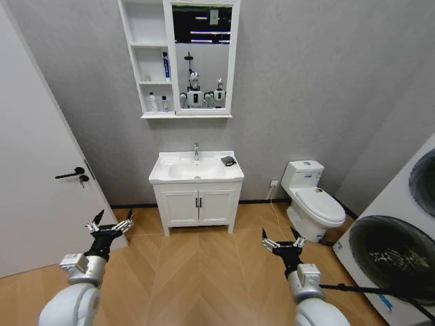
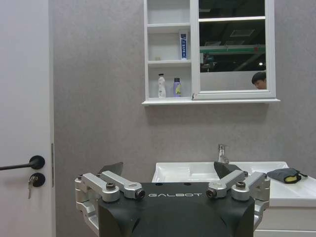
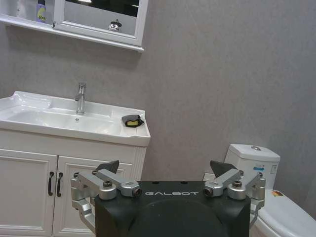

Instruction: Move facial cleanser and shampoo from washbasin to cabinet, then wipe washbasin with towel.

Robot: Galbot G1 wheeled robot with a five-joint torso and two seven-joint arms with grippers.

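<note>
The white washbasin (image 1: pixel 178 175) (image 2: pixel 197 173) (image 3: pixel 59 118) stands against the far wall with a chrome tap (image 1: pixel 196 151). A small dark towel (image 1: pixel 228 161) (image 2: pixel 286 175) (image 3: pixel 132 120) lies on its right rim. Above it hangs the white cabinet (image 1: pixel 151 61) (image 2: pixel 168 49) beside a mirror. A blue tube (image 1: pixel 166 66) (image 2: pixel 183 45) stands on the middle shelf, a white bottle (image 1: pixel 153 102) (image 2: pixel 161 86) and a small purple bottle (image 1: pixel 164 103) (image 2: pixel 177 87) on the lower shelf; which is the facial cleanser or shampoo I cannot tell. My left gripper (image 1: pixel 110 226) (image 2: pixel 169 169) and right gripper (image 1: pixel 283 241) (image 3: pixel 165 167) hang open and empty, well short of the basin.
A white door (image 1: pixel 34 170) with a black handle is at the left. A low two-door vanity (image 1: pixel 197 206) carries the basin. A toilet (image 1: pixel 312 200) (image 3: pixel 266 197) stands to the right, and a washing machine (image 1: pixel 401 251) at the far right. Wooden floor (image 1: pixel 204 272) lies open between me and the vanity.
</note>
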